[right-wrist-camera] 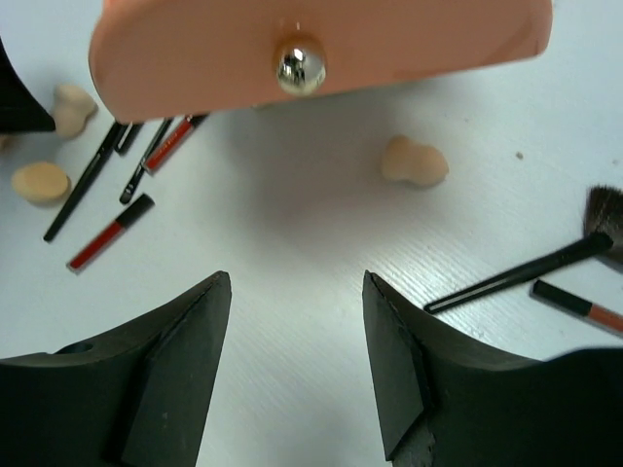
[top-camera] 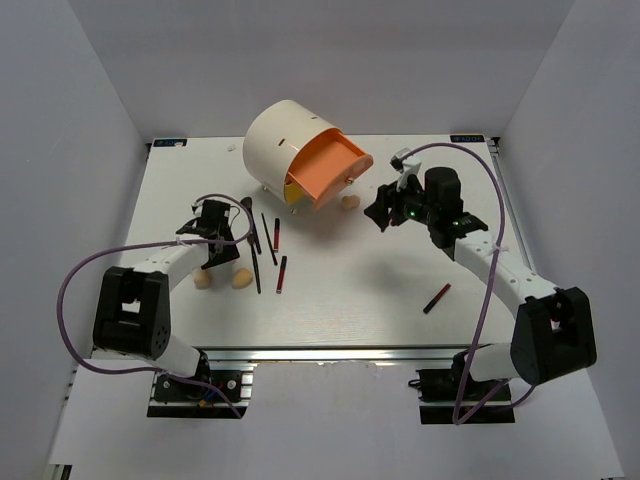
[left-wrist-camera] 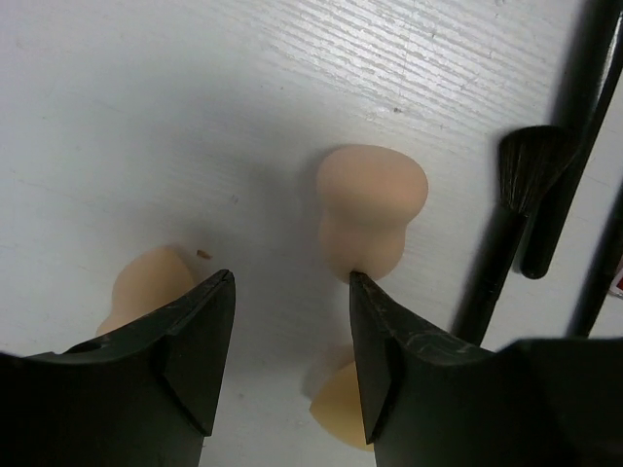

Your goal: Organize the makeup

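Note:
My left gripper (top-camera: 220,255) is open and low over the table at the left. In the left wrist view (left-wrist-camera: 290,277) its right fingertip touches the near end of a peach sponge (left-wrist-camera: 370,209). A second sponge (left-wrist-camera: 146,287) lies beside the left finger, and a third (left-wrist-camera: 341,404) is partly under the right finger. Black brushes (left-wrist-camera: 516,224) lie to the right. My right gripper (top-camera: 378,215) is open and empty, facing the orange drawer front (right-wrist-camera: 321,44) and its metal knob (right-wrist-camera: 299,66). Another sponge (right-wrist-camera: 414,161) lies in front of the drawer.
The cream cylindrical box (top-camera: 285,140) stands at the back with its orange drawer (top-camera: 330,165) pulled out. Brushes (top-camera: 255,255) and dark-red sticks (top-camera: 281,274) lie left of centre. One stick (top-camera: 436,298) lies at the front right. A brush (right-wrist-camera: 526,272) and a stick (right-wrist-camera: 574,302) lie right of my right gripper.

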Controlling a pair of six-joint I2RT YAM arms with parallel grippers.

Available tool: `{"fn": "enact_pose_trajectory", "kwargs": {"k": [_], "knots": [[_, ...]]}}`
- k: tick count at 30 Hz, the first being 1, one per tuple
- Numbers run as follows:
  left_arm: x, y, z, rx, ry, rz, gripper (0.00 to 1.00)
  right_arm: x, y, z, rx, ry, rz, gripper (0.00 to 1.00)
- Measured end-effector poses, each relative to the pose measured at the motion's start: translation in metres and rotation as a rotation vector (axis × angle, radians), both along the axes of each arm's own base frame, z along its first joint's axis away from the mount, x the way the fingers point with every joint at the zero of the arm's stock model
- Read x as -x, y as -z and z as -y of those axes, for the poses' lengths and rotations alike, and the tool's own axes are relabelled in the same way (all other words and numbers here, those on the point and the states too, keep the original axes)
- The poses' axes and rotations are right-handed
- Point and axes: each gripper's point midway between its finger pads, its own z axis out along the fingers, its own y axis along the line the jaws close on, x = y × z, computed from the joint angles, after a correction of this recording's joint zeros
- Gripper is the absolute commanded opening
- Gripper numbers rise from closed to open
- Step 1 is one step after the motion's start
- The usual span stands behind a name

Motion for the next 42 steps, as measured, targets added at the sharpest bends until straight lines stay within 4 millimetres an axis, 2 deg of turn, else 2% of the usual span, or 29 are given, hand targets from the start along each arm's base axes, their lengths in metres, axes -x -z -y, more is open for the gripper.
{"fn": "enact_pose_trajectory", "kwargs": {"k": [6,10,15,19,20,23,24,27,32,34,36,37,40,42], "knots": [[-0.013,0.006,0.002,-0.01,0.024,-0.004,0.58,0.013,0.006,0.009,0.029,-0.006,0.009,0.62],[-0.023,0.01,0.009,0.007,0.044,0.003,0.5,0.016,0.007,0.011,0.043,-0.013,0.023,0.63],[-0.029,0.017,0.016,0.033,0.062,-0.003,0.44,0.018,0.013,0.013,0.075,-0.031,0.036,0.75],[-0.033,0.02,0.022,0.051,0.07,0.0,0.34,0.016,0.018,0.017,0.086,-0.049,0.037,0.76],[-0.034,0.021,0.023,0.056,0.07,-0.001,0.28,0.014,0.02,0.019,0.086,-0.047,0.034,0.76],[-0.037,0.021,0.026,0.066,0.07,0.003,0.19,0.01,0.023,0.027,0.084,-0.035,0.024,0.76],[-0.038,0.021,0.026,0.068,0.071,0.004,0.12,0.009,0.023,0.029,0.083,-0.031,0.023,0.76],[-0.038,0.021,0.027,0.07,0.071,0.004,0.02,0.006,0.023,0.035,0.083,-0.019,0.023,0.76],[-0.038,0.016,0.028,0.081,0.066,0.016,0.0,0.005,0.023,0.038,0.085,-0.018,0.026,0.75],[-0.041,0.004,0.03,0.098,0.056,0.052,0.0,0.005,0.023,0.039,0.088,-0.028,0.029,0.71],[-0.043,-0.021,0.035,0.137,0.053,0.129,0.0,0.008,0.024,0.038,0.093,-0.053,0.032,0.62],[-0.043,-0.038,0.039,0.159,0.054,0.176,0.0,0.011,0.025,0.037,0.093,-0.069,0.032,0.44],[-0.042,-0.113,0.07,0.245,0.129,0.393,0.0,0.016,0.026,0.038,0.095,-0.106,0.043,0.08],[-0.034,-0.159,0.101,0.31,0.219,0.517,0.0,0.018,0.025,0.04,0.091,-0.115,0.046,0.06]]}}
